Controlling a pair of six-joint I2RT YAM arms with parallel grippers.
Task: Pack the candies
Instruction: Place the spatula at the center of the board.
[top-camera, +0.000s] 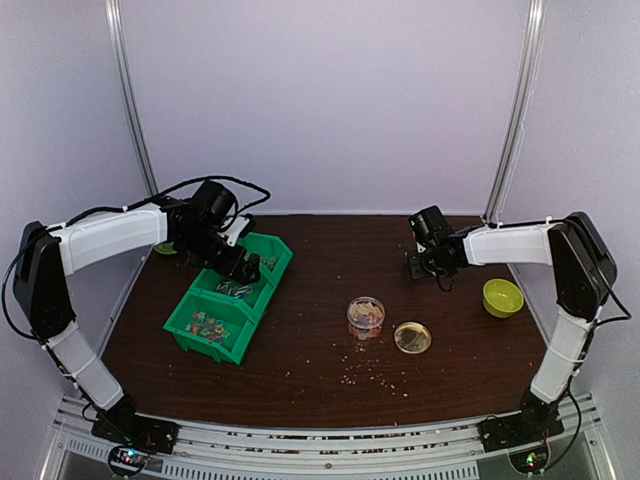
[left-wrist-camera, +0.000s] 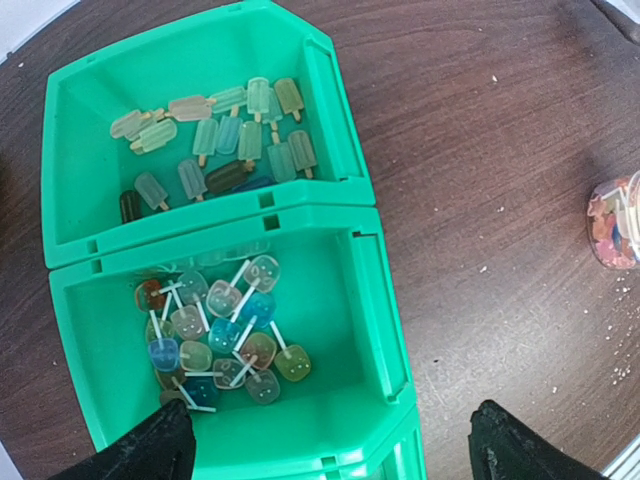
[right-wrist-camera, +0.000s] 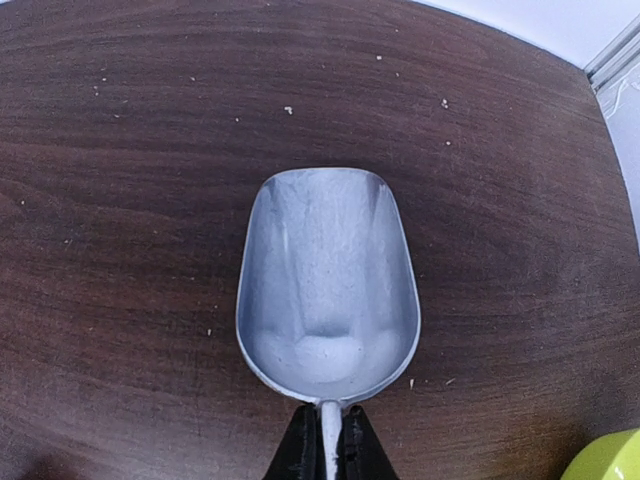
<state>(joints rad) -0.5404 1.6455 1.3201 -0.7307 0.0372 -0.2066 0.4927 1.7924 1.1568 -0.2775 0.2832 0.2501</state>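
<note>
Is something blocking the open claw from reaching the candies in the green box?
Nothing visible does. The left gripper hangs open over the green bin, and the candies lie uncovered inside it, with only air between.

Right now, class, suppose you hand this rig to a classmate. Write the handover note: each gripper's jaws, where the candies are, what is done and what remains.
Left gripper: jaws wide open, holding nothing, above the green bins.
Right gripper: jaws shut on the handle of the metal scoop; the scoop is empty.
Candies: mostly in the bins. Some are in the open jar mid-table, with its gold lid lying beside it.
Done: the jar holds some candies.
Left: probably scoop more from the bins into the jar, then put the lid on.
</note>
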